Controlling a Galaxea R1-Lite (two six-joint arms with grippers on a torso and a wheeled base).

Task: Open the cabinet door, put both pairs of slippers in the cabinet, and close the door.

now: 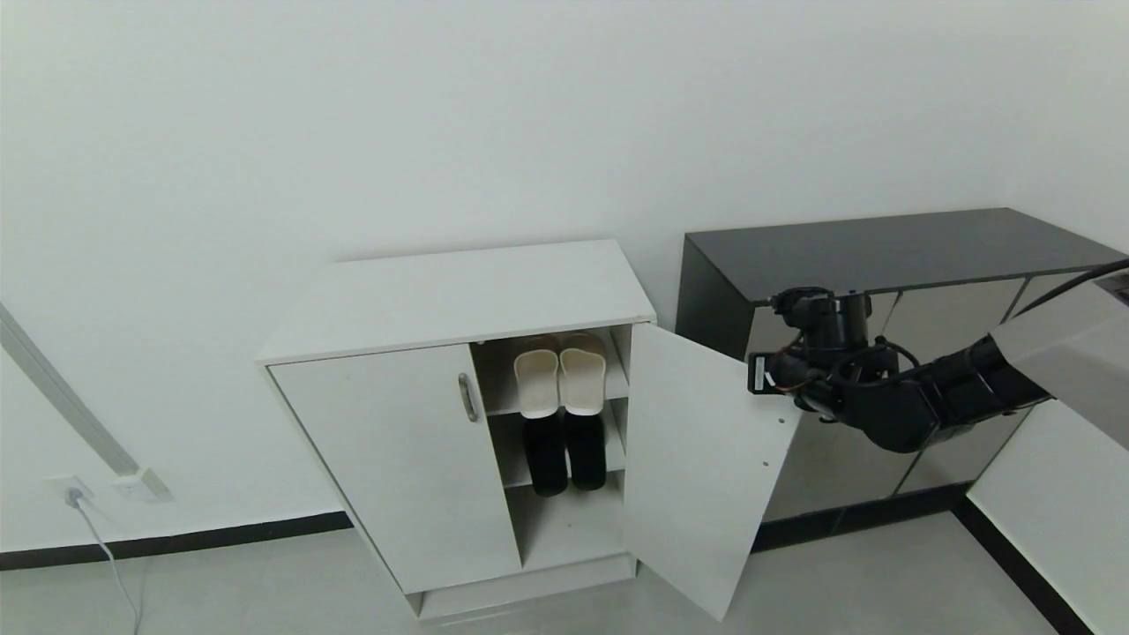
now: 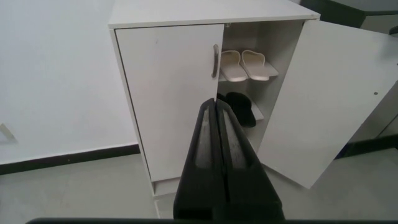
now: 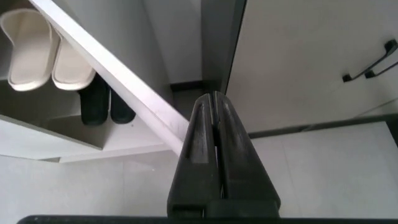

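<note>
The white cabinet (image 1: pixel 459 295) stands against the wall with its left door (image 1: pixel 397 459) closed and its right door (image 1: pixel 697 459) swung wide open. A white pair of slippers (image 1: pixel 560 379) lies on the upper shelf and a black pair (image 1: pixel 564 454) on the shelf below. My right gripper (image 1: pixel 758 375) is shut and sits at the open door's outer top edge, on its outer side. In the right wrist view the right gripper (image 3: pixel 214 96) points over the door's edge (image 3: pixel 124 81), with both pairs beyond it. My left gripper (image 2: pixel 216 102) is shut and empty, facing the cabinet front from a distance.
A black sideboard (image 1: pixel 882 242) with mirrored fronts stands right of the cabinet, just behind the open door. A white panel (image 1: pixel 1058 494) fills the near right. A wall socket with a cable (image 1: pixel 75 489) is low on the left. Bare floor lies before the cabinet.
</note>
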